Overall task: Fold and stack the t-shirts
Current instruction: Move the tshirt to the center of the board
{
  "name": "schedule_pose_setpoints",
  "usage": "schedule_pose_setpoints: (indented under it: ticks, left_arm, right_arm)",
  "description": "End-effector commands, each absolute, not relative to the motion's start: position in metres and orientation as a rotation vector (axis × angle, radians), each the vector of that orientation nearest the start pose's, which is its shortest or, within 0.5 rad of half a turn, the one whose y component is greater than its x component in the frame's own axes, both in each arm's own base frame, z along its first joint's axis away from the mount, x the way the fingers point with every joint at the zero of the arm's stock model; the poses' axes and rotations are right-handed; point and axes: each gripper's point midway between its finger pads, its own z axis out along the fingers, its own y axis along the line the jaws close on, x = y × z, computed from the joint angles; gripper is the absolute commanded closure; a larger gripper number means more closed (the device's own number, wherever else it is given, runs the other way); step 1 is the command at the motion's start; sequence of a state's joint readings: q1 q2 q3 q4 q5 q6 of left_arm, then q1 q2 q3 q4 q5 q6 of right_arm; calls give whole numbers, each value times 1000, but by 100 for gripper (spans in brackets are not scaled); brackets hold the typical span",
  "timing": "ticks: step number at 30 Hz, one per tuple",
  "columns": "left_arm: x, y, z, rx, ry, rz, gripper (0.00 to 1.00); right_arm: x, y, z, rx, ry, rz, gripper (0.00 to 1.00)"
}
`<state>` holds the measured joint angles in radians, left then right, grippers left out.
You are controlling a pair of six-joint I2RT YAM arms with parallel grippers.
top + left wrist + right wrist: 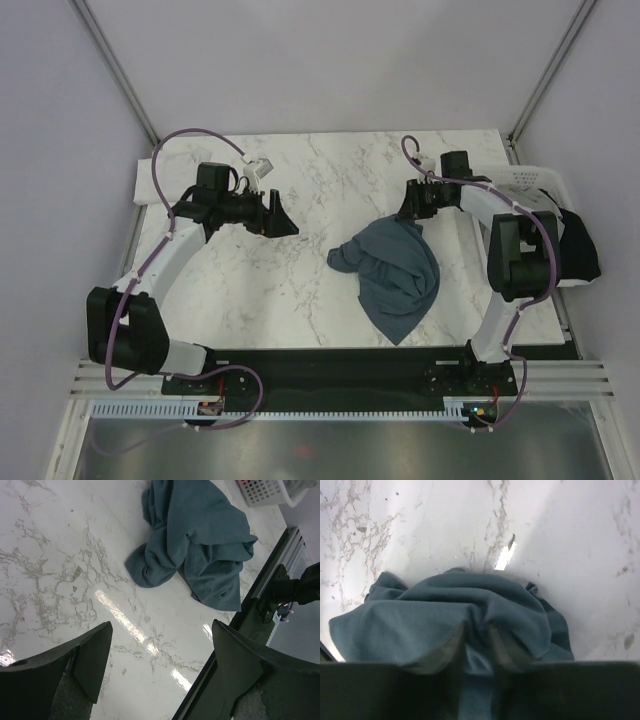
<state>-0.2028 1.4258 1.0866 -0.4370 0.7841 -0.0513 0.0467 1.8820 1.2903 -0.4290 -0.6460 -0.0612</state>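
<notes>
Slate-blue soft cloth t-shirt (395, 275) lies crumpled right of centre in the top view on the white marble table (300, 170), its upper edge pinched by the right gripper (476, 630). At centre left, the left gripper (161, 630) hangs wide open over bare marble.

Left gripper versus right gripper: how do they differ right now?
The left gripper is open, nothing between its fingers; the right gripper is shut on the slate-blue t-shirt. The left hangs over bare marble table, apart from the shirt; the right sits at its far edge. Both are black.
</notes>
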Motion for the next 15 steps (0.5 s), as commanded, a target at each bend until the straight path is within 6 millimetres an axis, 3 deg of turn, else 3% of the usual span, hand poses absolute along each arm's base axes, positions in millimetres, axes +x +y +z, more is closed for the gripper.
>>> schedule_pose_setpoints:
  ticks: [1,4,8,10,11,13,14,15]
  left_arm:
    - [307,-189,195,597,2159,-996,12]
    - [307,-185,194,598,2153,-964,12]
    - [312,-177,202,585,2130,-901,12]
    - [316,-169,210,563,2100,-856,12]
    - [317,-164,209,534,2102,-841,12]
    - [325,-152,219,476,2052,-812,12]
    - [325,-149,215,429,2059,-822,12]
    - [331,-140,218,393,2042,-808,12]
  right_arm:
    - [422,143,88,-456,2391,823,81]
    - [422,158,101,-543,2360,797,97]
    - [419,185,140,-649,2293,783,100]
    - [420,206,173,-709,2218,773,100]
    - [422,215,202,-737,2156,766,100]
    - [415,238,235,-794,2081,775,100]
    - [413,246,269,-810,2012,773,100]
    - [405,259,285,-841,1970,787,100]
